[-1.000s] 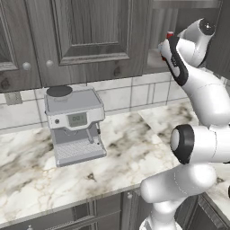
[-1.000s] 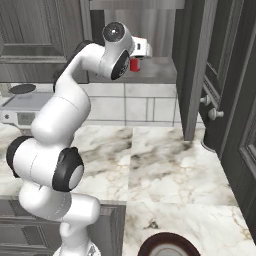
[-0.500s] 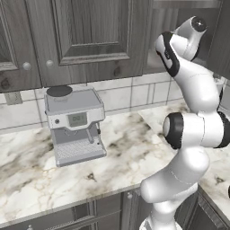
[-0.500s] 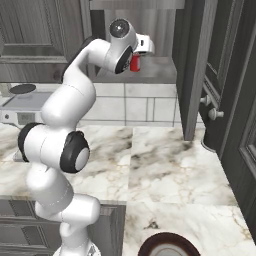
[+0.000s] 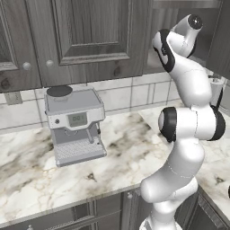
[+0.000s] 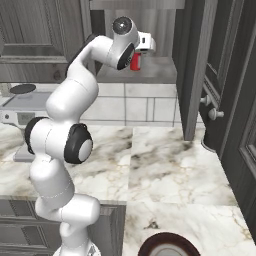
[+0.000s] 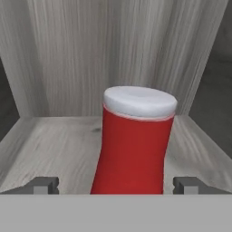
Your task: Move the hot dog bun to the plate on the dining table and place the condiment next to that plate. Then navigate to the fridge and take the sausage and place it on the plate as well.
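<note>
The condiment point(image 7: 133, 145), a red bottle with a white cap, stands upright on a grey wooden cabinet shelf point(image 7: 50, 149). In the hand view it rises right in front of my gripper point(image 7: 115, 185), between the two dark fingertips point(image 7: 43, 184), which stand wide apart and clear of its sides. From the right base view the raised arm reaches into the open upper cabinet, with the gripper point(image 6: 139, 54) at the condiment point(image 6: 135, 62). The gripper is open and holds nothing.
An open cabinet door point(image 6: 192, 65) hangs just right of the hand. Below lies a marble counter point(image 5: 126, 152) with a coffee machine point(image 5: 74, 126) at the left. A dark brown round dish point(image 6: 167, 246) sits at the counter's near edge.
The arm has risen and straightened, carrying the hand a little further into the cabinet toward the red bottle. The jaws stayed open.
</note>
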